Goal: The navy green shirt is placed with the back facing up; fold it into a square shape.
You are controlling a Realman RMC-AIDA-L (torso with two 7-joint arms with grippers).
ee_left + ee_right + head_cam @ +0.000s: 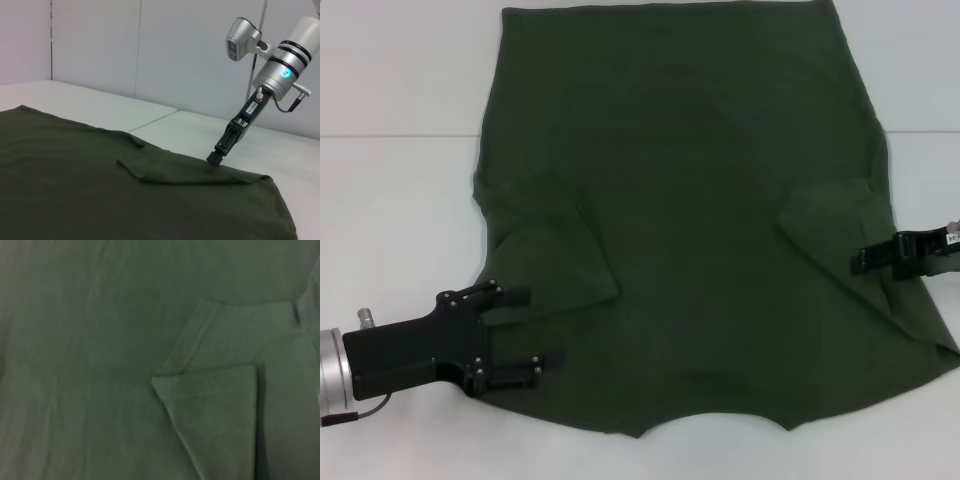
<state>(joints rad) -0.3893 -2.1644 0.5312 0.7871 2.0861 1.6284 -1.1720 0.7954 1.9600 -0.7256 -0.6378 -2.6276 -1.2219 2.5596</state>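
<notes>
Both sleeves of the navy green shirt [700, 220] are folded inward, body folds outstanding; my left gripper [513, 333] sits spread at its near shoulder edge, my right gripper [861, 262] at the opposite edge, fingers open.

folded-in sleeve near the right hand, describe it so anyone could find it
On the white table lies the navy green shirt. At the shirt's edge by the right hand, the right sleeve is flipped inward, a pointed flap smaller than the left flap.
</notes>
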